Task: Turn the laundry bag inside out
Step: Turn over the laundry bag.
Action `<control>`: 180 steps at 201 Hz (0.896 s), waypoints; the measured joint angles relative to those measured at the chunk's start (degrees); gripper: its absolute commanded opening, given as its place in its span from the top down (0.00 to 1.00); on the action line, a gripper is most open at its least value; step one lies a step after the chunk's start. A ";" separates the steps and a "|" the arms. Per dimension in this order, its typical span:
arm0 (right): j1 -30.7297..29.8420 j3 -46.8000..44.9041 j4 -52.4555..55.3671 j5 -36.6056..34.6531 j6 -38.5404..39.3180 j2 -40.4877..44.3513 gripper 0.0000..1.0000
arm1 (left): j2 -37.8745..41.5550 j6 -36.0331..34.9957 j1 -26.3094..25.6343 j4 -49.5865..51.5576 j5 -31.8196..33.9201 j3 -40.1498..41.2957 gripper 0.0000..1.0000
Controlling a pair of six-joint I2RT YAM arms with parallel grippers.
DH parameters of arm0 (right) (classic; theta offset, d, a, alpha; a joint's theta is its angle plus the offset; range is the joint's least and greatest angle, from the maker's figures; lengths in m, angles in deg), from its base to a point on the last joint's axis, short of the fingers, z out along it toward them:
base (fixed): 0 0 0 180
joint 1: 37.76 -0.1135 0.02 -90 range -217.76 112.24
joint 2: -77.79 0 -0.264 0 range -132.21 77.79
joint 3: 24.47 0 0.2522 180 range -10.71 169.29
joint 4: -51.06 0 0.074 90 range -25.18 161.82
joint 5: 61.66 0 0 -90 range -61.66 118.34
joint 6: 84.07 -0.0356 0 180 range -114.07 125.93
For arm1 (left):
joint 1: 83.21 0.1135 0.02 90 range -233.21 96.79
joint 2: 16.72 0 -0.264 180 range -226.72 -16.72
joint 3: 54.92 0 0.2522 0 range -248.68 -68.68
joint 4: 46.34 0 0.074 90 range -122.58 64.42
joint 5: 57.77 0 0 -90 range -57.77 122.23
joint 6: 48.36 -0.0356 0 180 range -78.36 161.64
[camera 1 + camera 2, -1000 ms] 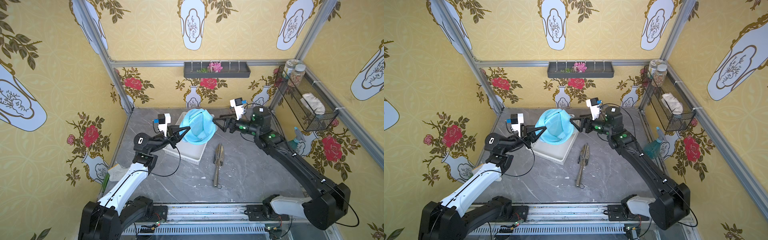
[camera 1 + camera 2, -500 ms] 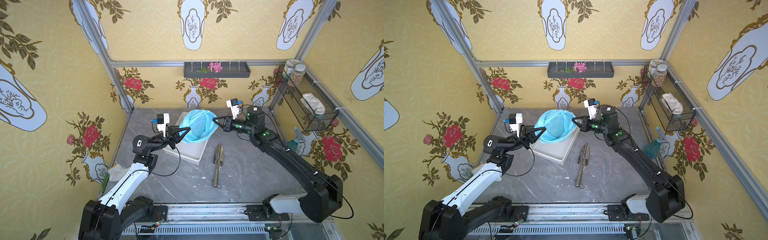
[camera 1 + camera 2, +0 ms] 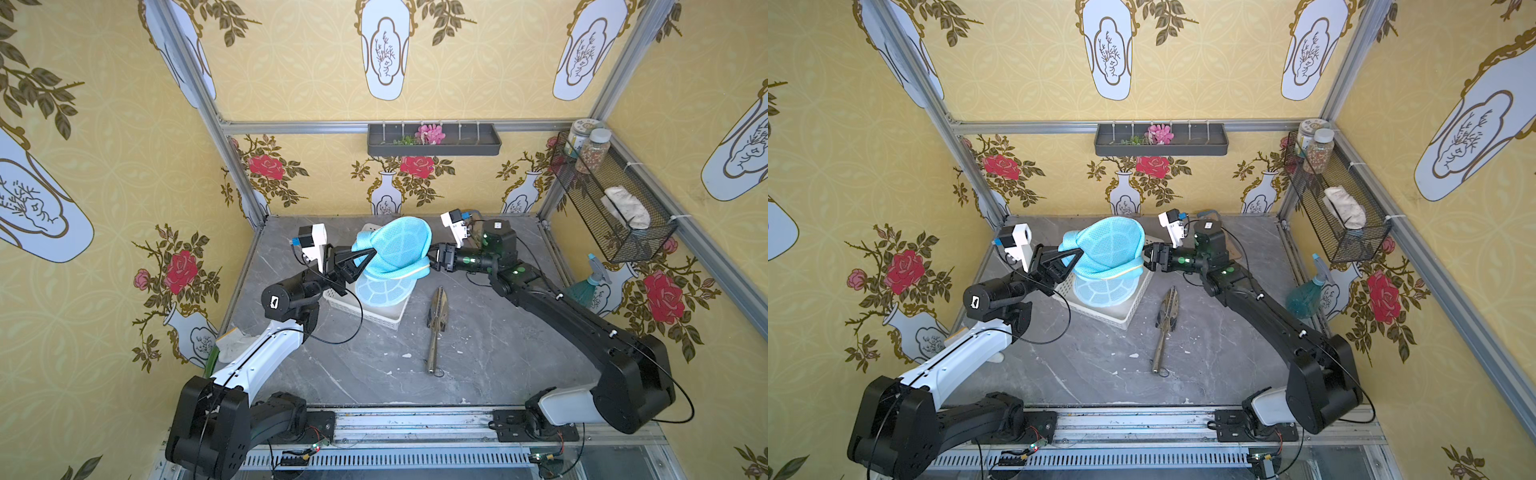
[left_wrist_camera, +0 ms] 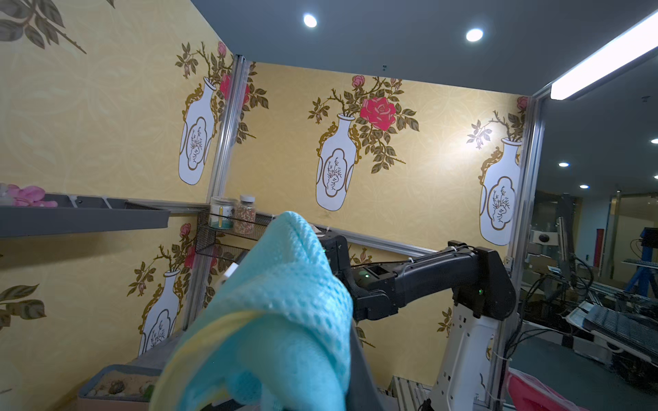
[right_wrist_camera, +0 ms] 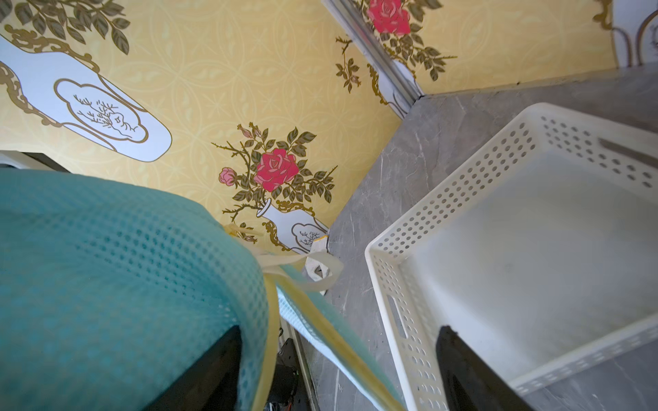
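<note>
Reaches inward with both arms, elbows bent and wrists about level, meeting above the white basket (image 3: 374, 318) toward the back of the table (image 3: 478, 353). Pinches the left side of the laundry bag (image 3: 399, 245) in the left gripper (image 3: 368, 255), with jaws pressed together on the mesh. Touches the bag's right side with the right gripper (image 3: 432, 259), with jaws spread wide. Holds the bag in the air over the basket, strung between the two grippers.

Compared with a second ago: has the bag's bowl-like opening folded over into a taller bunch, and now shows a white-ribbed round face hanging underneath.

Only in the right wrist view: shows the gap between the spread fingers (image 5: 463, 377), with mesh draped over one of them, the yellow trim (image 5: 313, 320) hanging in that gap, and the basket's bare inside. Only in the left wrist view: buries the left gripper under bunched mesh, with the right arm beyond. Only in the top views: shows a trowel (image 3: 436, 316) lying on the table beside the basket.
</note>
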 measured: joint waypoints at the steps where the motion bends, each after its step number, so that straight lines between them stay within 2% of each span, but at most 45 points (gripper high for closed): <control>1: 0.26 -0.13 0.00 -0.11 0.00 0.31 0.01 | -0.04 -0.07 0.00 -0.02 0.11 0.04 1.00; 27: 7.10 -3.08 1.49 -6.99 1.38 8.94 0.03 | -1.38 -1.49 0.33 0.70 2.01 0.52 1.00; 53: 8.31 -3.50 2.36 -9.62 6.99 13.81 0.03 | -2.25 -2.01 0.57 1.68 1.79 0.48 1.00; 80: 7.23 -2.97 -1.14 -4.02 12.09 12.98 0.02 | -3.61 -1.57 1.16 2.36 -1.97 -0.44 1.00; 112: 4.79 2.32 -4.55 5.27 16.31 7.13 0.01 | -5.79 1.90 1.75 1.90 -7.37 -2.08 1.00; 137: 1.29 5.11 -4.98 8.31 17.79 3.04 0.03 | -7.89 5.70 1.97 0.55 -11.13 -3.98 1.00; 159: -2.43 6.56 -4.20 9.86 20.63 1.36 0.13 | -9.07 8.66 2.03 -0.85 -13.62 -5.16 1.00; 180: -3.85 7.23 -2.71 9.64 22.73 0.52 0.36 | -9.55 10.25 2.14 -2.12 -15.54 -5.88 0.98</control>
